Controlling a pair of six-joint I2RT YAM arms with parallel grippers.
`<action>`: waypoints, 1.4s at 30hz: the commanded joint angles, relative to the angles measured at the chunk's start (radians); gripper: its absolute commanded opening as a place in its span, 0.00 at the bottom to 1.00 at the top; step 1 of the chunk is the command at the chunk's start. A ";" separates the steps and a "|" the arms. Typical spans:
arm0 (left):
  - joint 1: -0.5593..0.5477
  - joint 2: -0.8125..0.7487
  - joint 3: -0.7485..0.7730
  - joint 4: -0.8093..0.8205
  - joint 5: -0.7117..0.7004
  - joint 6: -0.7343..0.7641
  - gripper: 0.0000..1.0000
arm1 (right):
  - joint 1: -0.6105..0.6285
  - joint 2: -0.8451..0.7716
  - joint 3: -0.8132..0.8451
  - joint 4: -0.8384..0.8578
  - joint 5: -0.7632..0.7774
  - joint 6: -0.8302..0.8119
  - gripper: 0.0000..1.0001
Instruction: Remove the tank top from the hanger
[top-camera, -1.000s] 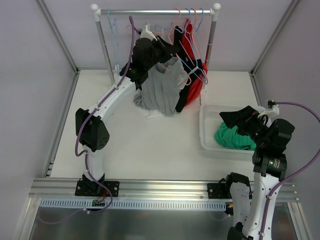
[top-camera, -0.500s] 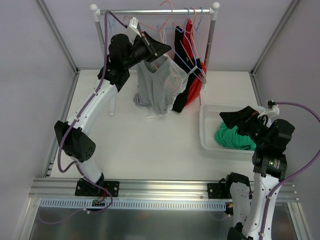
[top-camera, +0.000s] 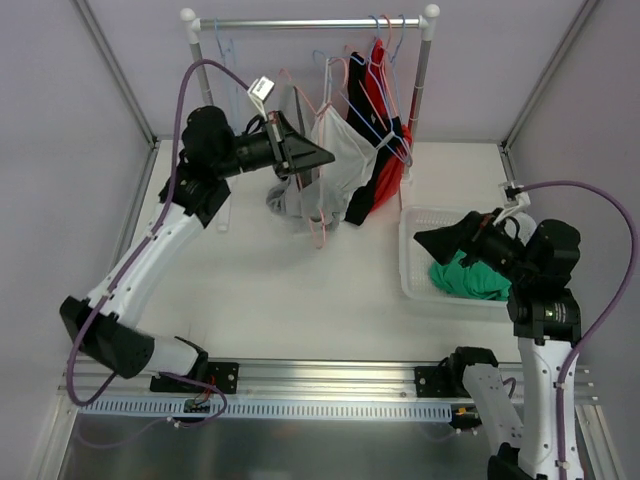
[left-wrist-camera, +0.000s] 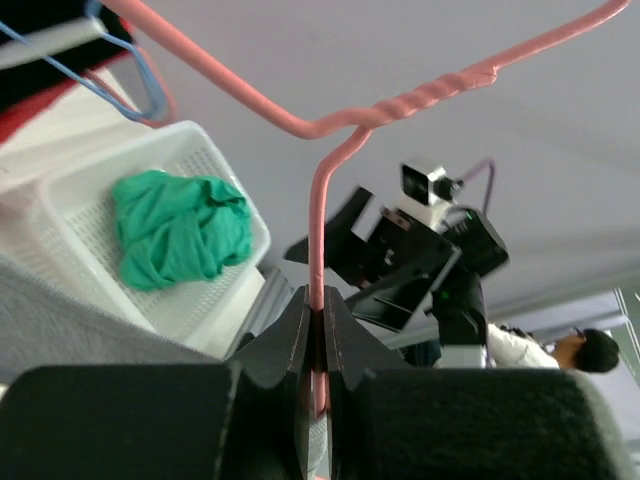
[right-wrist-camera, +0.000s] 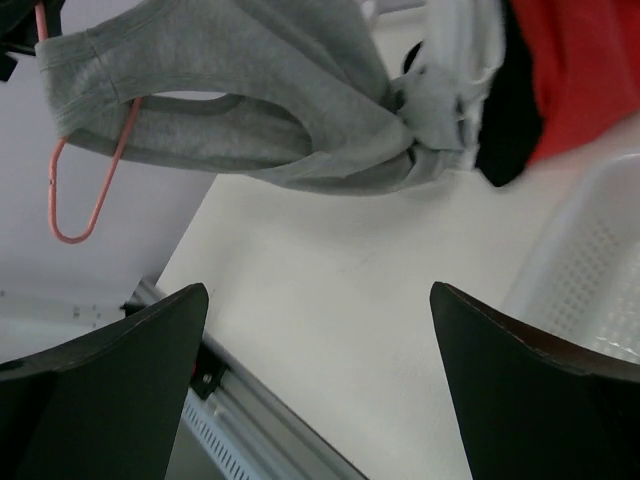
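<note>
Top view: the left gripper (top-camera: 325, 157), upper centre, has its jaws pressed together on the pink hanger (top-camera: 319, 232). The grey tank top (top-camera: 340, 170) is draped on that hanger below the rail (top-camera: 310, 22), beside the red garment (top-camera: 392, 165). At right, the right gripper (top-camera: 432, 240) hangs with its jaws spread over the white basket (top-camera: 410, 262), which holds a green garment (top-camera: 468, 280). Left wrist view: the left gripper (left-wrist-camera: 320, 300) pinches the pink hanger (left-wrist-camera: 318, 215) wire at bottom centre, with the white basket (left-wrist-camera: 250, 215) and green garment (left-wrist-camera: 180, 232) at left. Right wrist view: the right gripper (right-wrist-camera: 318, 290) has its fingers (right-wrist-camera: 100, 390) spread wide and holding nothing. The grey tank top (right-wrist-camera: 240, 90) runs across the top, one end of the pink hanger (right-wrist-camera: 85, 190) pokes out at upper left, and the table (right-wrist-camera: 330, 300) lies beneath.
</note>
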 joint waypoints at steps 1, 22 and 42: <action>-0.003 -0.179 -0.087 0.055 0.112 -0.017 0.00 | 0.135 0.052 0.103 0.034 -0.124 -0.114 1.00; -0.014 -0.895 -0.521 -0.016 0.384 -0.183 0.00 | 0.992 0.572 0.391 0.527 0.299 -0.217 0.93; -0.014 -0.955 -0.521 -0.016 0.382 -0.221 0.00 | 1.068 0.803 0.557 0.660 0.439 -0.233 0.00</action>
